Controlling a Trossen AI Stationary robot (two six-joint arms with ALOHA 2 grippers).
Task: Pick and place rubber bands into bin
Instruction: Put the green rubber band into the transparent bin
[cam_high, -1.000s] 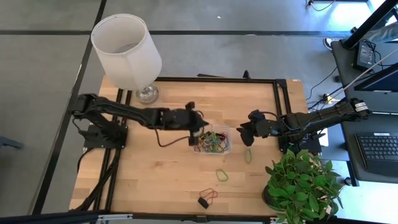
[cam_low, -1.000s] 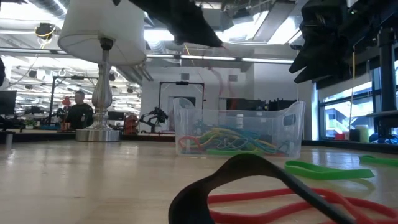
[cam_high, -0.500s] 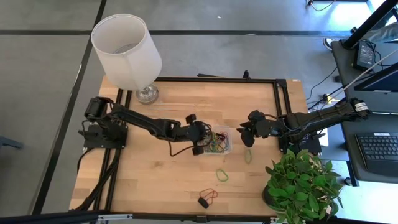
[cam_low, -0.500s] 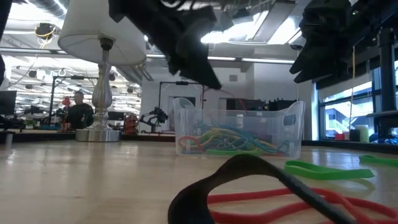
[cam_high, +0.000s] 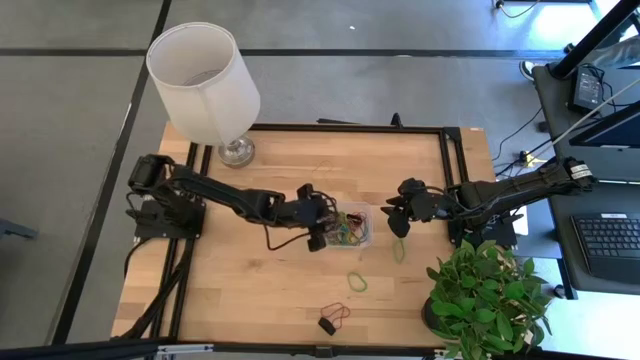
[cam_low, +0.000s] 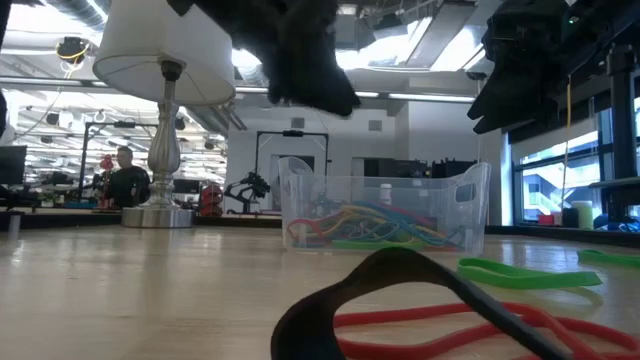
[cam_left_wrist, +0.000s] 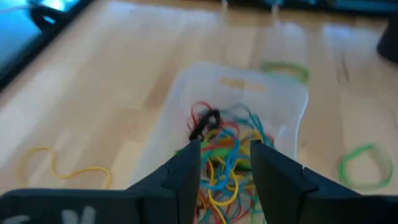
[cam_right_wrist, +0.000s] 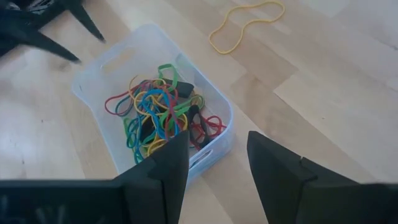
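High view: my left gripper (cam_high: 331, 228) sits over the left end of the bin (cam_high: 366, 238), mid-counter (cam_high: 270, 270); my right gripper (cam_high: 397, 218) hovers just right of the bin; the bin holds a tangle of rubber bands (cam_high: 346, 227); loose ones lie on the counter: a green band (cam_high: 357, 281) below the bin, another green band (cam_high: 399, 249) near the right gripper, a red-and-black pair (cam_high: 334, 317) near the front edge; lamp (cam_high: 205, 85) at the far left corner, plant (cam_high: 490, 296) at the front right.

Low view: bin (cam_low: 385, 211) stands upright on the counter with coloured bands (cam_low: 365, 226) heaped inside; both arms hang dark above it; black band (cam_low: 400, 295) and red band (cam_low: 440, 335) close to the lens; a person (cam_low: 127, 178) sits in the room behind.

Left wrist view: jaws parted, nothing between them; bin (cam_left_wrist: 283, 106) directly beneath; a black band (cam_left_wrist: 206, 124) lies on top of the heap; a yellow band (cam_left_wrist: 62, 169) on the counter beside the bin.

Right wrist view: jaws apart, empty, above the counter by the bin (cam_right_wrist: 99, 68); yellow band (cam_right_wrist: 245, 25) beyond it.
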